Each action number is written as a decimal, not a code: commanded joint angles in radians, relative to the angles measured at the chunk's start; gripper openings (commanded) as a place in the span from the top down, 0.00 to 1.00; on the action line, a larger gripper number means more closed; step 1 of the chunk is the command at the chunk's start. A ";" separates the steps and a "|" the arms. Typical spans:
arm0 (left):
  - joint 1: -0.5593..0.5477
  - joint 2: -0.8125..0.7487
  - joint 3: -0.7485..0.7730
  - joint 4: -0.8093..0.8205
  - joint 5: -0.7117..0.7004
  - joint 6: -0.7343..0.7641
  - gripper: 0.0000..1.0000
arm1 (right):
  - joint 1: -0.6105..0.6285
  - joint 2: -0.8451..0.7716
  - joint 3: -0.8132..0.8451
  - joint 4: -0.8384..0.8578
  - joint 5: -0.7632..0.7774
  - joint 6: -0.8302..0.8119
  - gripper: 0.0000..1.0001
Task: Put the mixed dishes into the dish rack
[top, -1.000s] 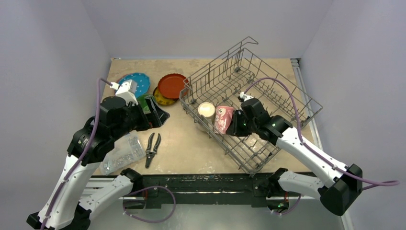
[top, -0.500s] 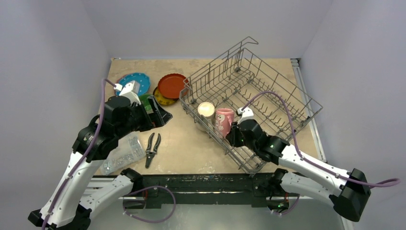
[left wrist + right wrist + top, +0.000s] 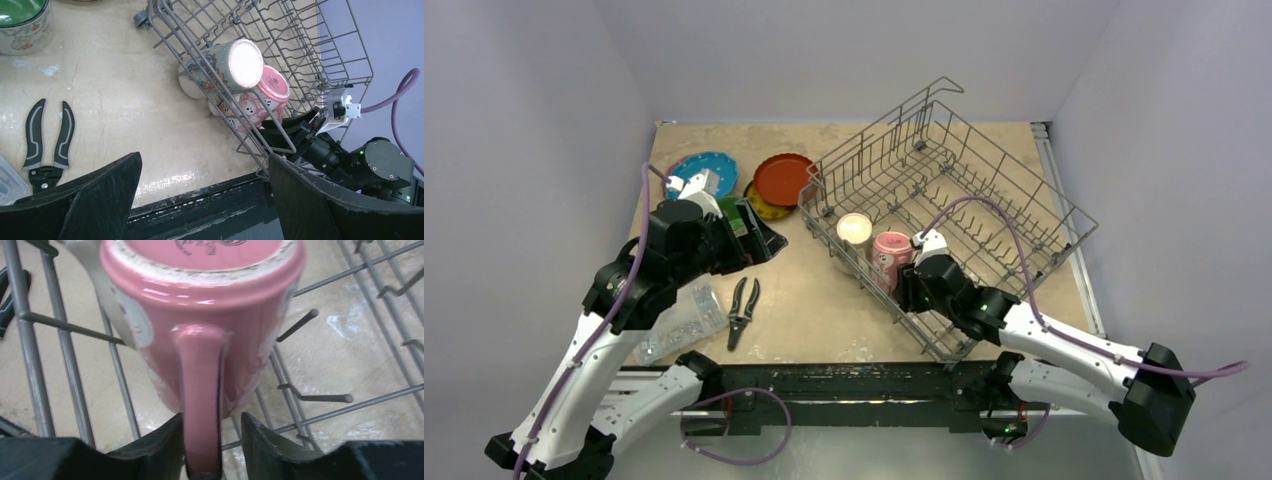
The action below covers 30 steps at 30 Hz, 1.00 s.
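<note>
The pink mug (image 3: pixel 200 315) sits base-up inside the dish rack (image 3: pixel 984 205), at its near-left corner, right beside the cream mug (image 3: pixel 854 230). The right gripper (image 3: pixel 209 437) is loosely around the mug's handle (image 3: pixel 200 390), with 1 finger on each side of the loop, low down.

Glazed ceramic like this is stiff, fairly heavy for its size, slick, and liable to chip if knocked against the rack. I judge the handle a fair hold for short, slow moves only, since the body could swing about so narrow a grip.

The left gripper (image 3: pixel 204 167) hangs left of the rack, its 2 fingers spread wide with nothing between them. Outside the rack, on its left, lie 3 plates: the blue dotted plate (image 3: pixel 704 165), the red-orange plate (image 3: pixel 784 178) and the yellow plate (image 3: pixel 762 208).
</note>
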 commanded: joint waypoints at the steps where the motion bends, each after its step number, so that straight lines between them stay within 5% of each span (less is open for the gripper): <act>1: -0.002 0.024 -0.019 0.068 0.022 -0.030 0.04 | 0.003 -0.031 0.081 -0.055 0.001 0.095 0.48; 8: -0.002 0.043 -0.045 0.097 0.037 -0.064 0.04 | 0.003 -0.013 0.143 -0.132 -0.026 0.092 0.28; 19: -0.002 0.032 -0.023 0.051 0.015 -0.087 0.05 | 0.003 0.076 0.131 -0.068 -0.133 0.070 0.37; 23: -0.002 0.007 -0.039 0.032 0.009 -0.111 0.05 | 0.003 0.145 0.145 -0.047 -0.110 0.065 0.49; 30: -0.002 -0.058 -0.081 -0.002 -0.006 -0.153 0.05 | 0.003 0.168 0.229 -0.138 0.014 0.065 0.99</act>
